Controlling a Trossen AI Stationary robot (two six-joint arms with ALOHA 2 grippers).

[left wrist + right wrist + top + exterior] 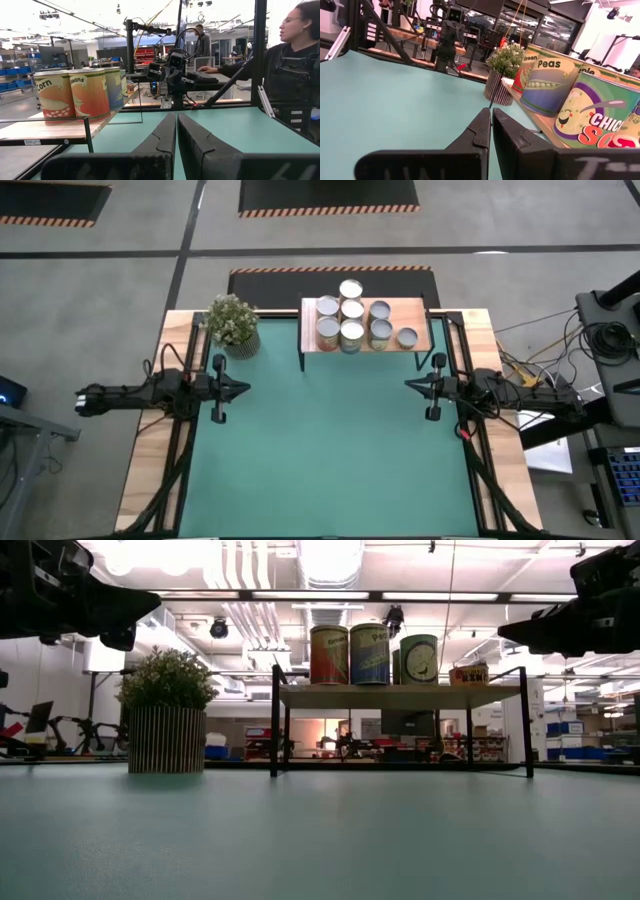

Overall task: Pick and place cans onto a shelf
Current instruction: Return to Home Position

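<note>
Filling the shelf [416, 310], cans [352, 308]; left gripper [245, 388], right gripper [408, 385] closed

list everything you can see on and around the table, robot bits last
cans: eight, silvery or white tops, orange, blue or green sides where visible; all on the shelf
shelf: one, light wood on black legs; middle of the table's far edge
potted plant: one, green in a ribbed pot; left of the shelf
mat: one, green; covers most of the table
table: one, light wood; shows along both sides of the mat
people: two, the nearer in a dark top; beyond the table, in the left wrist view
left gripper: one, dark, shut, empty; over the mat's left side
right gripper: one, dark, shut, empty; over the mat's right side
</note>
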